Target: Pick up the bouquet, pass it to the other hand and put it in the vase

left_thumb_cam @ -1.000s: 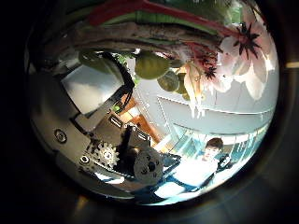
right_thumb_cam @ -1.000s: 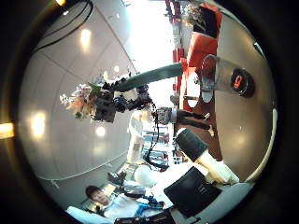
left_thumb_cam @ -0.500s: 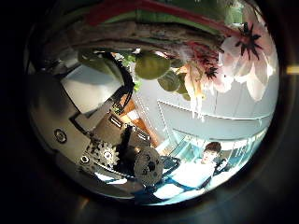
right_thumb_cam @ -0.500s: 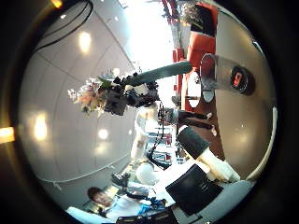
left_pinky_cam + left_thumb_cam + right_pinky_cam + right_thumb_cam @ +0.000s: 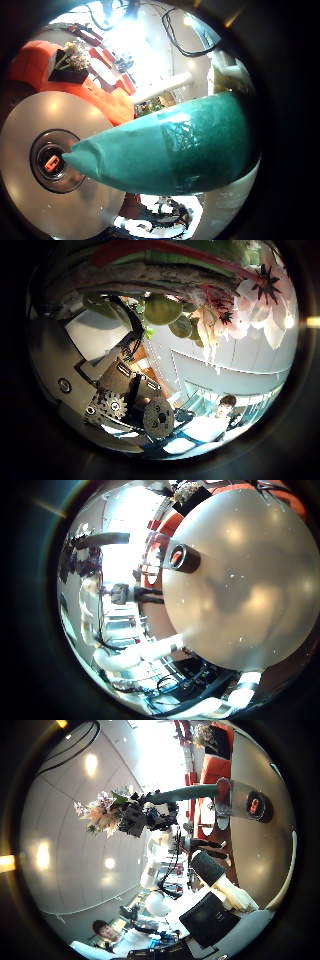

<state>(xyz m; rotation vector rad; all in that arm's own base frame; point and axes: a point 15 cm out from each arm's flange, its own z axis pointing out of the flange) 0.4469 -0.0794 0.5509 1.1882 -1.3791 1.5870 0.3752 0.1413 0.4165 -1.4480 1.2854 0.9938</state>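
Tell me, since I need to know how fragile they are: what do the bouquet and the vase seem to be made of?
The bouquet looks artificial, though I can't be sure: matte pink and cream petals like fabric, glossy plastic-looking green buds, and a smooth teal wrap round the stems. The vase is see-through, smooth and rigid, possibly glass or clear plastic. The left robot hand holds the bouquet.

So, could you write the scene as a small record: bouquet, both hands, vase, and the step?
bouquet: in the air, clear of the table
left hand: fingers curled round the bouquet's wrap
right hand: apart from the bouquet, not touching it
vase: upright on the round table, bouquet not in it
step: handover done, left hand bringing the bouquet to the vase
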